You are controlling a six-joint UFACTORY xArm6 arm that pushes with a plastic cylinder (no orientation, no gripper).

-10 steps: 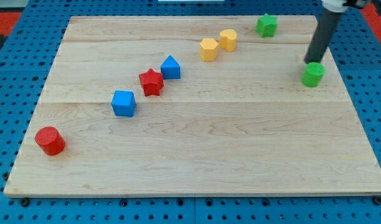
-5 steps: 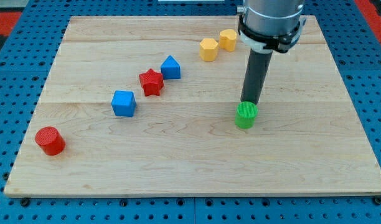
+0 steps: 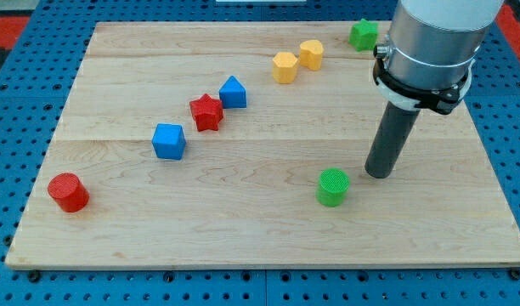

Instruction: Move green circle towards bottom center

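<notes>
Green circle block [image 3: 333, 186] sits on the light wooden table [image 3: 243, 229], right of centre in the lower half. My tip [image 3: 378, 174] is just to its right and slightly toward the view's top, not touching. No gripper on this rod, so no open/closed state to report. Red circle block [image 3: 68, 191] sits far left; green star-like block [image 3: 363, 34] near the top edge.
</notes>
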